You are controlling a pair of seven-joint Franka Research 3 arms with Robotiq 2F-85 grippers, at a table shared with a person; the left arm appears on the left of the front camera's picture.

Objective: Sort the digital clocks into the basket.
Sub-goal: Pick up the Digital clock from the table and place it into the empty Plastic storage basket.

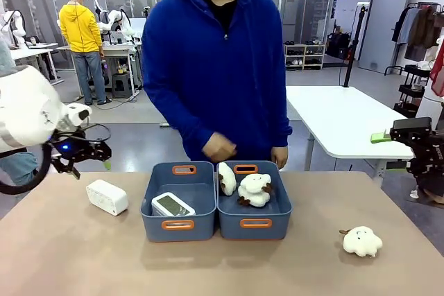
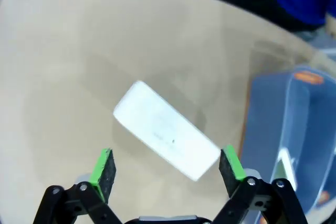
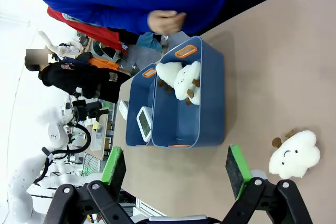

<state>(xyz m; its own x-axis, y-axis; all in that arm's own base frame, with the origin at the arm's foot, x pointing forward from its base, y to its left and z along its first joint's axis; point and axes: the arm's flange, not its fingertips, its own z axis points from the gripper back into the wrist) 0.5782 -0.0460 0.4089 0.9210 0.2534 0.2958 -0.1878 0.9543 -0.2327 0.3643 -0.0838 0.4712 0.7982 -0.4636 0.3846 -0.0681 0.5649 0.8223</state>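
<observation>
Tan table [image 1: 62, 254] | L gripper [image 1: 89, 161] open over white rounded plastic clock [image 1: 107, 197] beside blue-grey plastic tub [image 1: 154, 227] | step: 2nd clock pickup | next: descend, close | R gripper [image 3: 176, 169] open

White arm [image 1: 24, 112], black left gripper [image 2: 167, 156], green pads [image 2: 103, 167]

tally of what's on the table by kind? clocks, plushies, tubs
Digital clocks: 2
Cloud plush toys: 4
Baskets: 2
Total: 8
</observation>
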